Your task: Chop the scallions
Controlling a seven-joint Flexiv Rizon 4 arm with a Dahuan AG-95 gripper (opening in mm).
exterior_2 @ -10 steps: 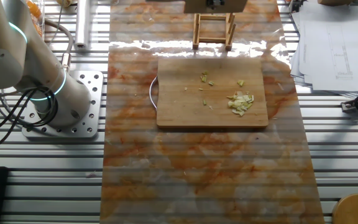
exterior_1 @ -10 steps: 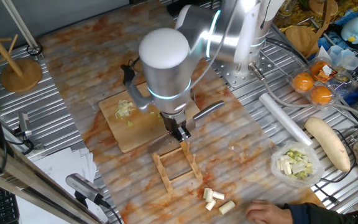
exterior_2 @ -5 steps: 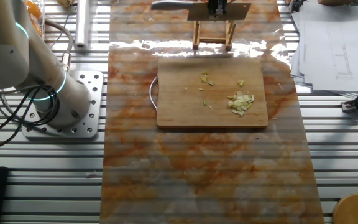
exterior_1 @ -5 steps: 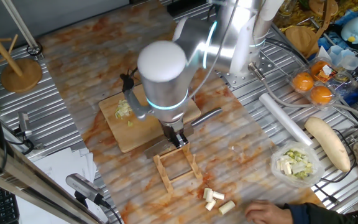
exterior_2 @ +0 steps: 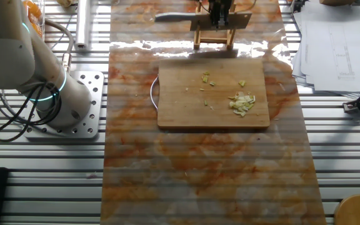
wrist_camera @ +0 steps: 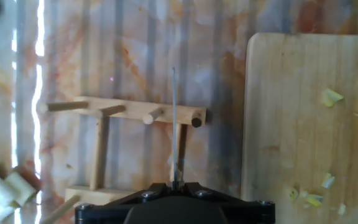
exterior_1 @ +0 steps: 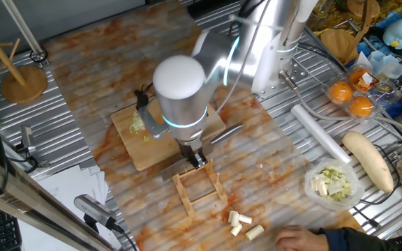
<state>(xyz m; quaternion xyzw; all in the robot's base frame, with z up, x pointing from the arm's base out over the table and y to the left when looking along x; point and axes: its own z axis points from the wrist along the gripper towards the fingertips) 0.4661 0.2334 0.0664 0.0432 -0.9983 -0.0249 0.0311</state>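
Observation:
Chopped scallions [exterior_1: 139, 123] lie in a small pile on the wooden cutting board [exterior_1: 135, 150]; they also show in the other fixed view [exterior_2: 242, 103] and at the right edge of the hand view [wrist_camera: 331, 98]. Several uncut scallion stubs [exterior_1: 243, 224] lie on the table past the wooden rack [exterior_1: 199, 187]. My gripper [exterior_1: 197, 157] is shut on a knife [exterior_1: 225, 132] and holds it just above the rack's end nearest the board. In the hand view the blade [wrist_camera: 174, 118] shows edge-on over the rack's pegs [wrist_camera: 123, 112], with the gripper [wrist_camera: 176, 185] below it.
A clear bowl [exterior_1: 333, 183] of cut pieces, a long cream root vegetable [exterior_1: 368, 159], a white roll [exterior_1: 319, 132] and oranges [exterior_1: 351, 97] sit at the right. A person's hand [exterior_1: 306, 238] rests at the front edge. Papers [exterior_2: 336, 44] lie beside the table.
My gripper with the knife has moved down over the rack's end nearest the board; more of the knife shows in the other fixed view. The scallions have not moved.

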